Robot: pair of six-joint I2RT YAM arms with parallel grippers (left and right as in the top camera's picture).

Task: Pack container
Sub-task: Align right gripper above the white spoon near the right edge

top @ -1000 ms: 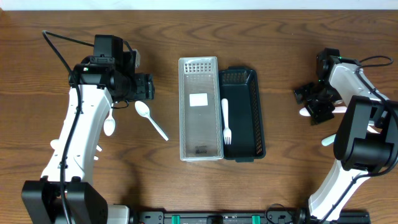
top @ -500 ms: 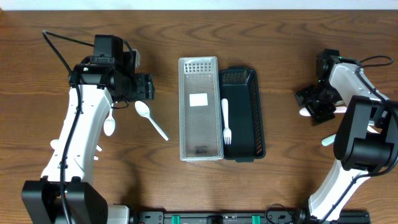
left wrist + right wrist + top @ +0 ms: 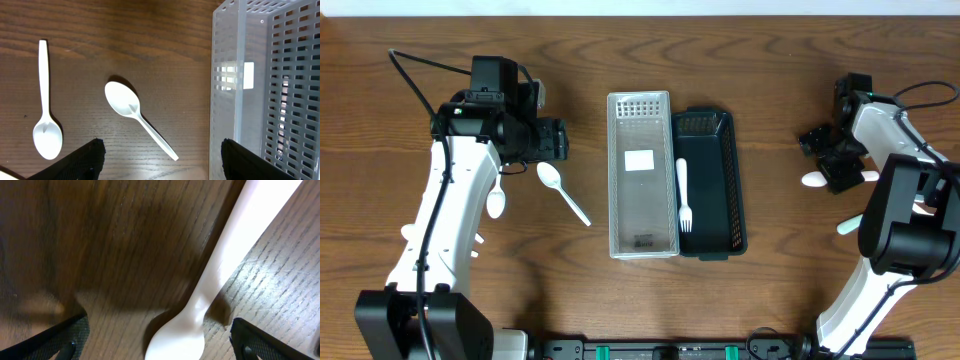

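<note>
1. Our left gripper (image 3: pixel 562 140) hangs above the bench (image 3: pixel 770 60) with its jaws spread wide and nothing between them. In the left wrist view only its two dark fingertips (image 3: pixel 82 160) show, cut off by the bottom edge.
2. Near it a white spoon (image 3: pixel 135 117) lies free on the wood. A second spoon (image 3: pixel 46 115) lies to its left, well apart. From overhead, the left arm covers part of that second spoon's handle.
3. The clear container (image 3: pixel 642 175) stands mid-bench, touching the black container (image 3: pixel 712 130) at its side. A white fork (image 3: pixel 683 195) lies inside the black one, along the wall next to the clear container. The left wrist view cuts the clear container off at the right edge.
4. Our right gripper (image 3: pixel 827 162) sits low over a third spoon (image 3: pixel 200 310), jaws wide on either side and not gripping it.
5. The right wrist view is close and blurred. The spoon's handle runs off the top right, and its bowl is clipped at the bottom.
6. A white piece (image 3: pixel 847 226) peeks out beside the right arm; we cannot tell what it is.
</note>
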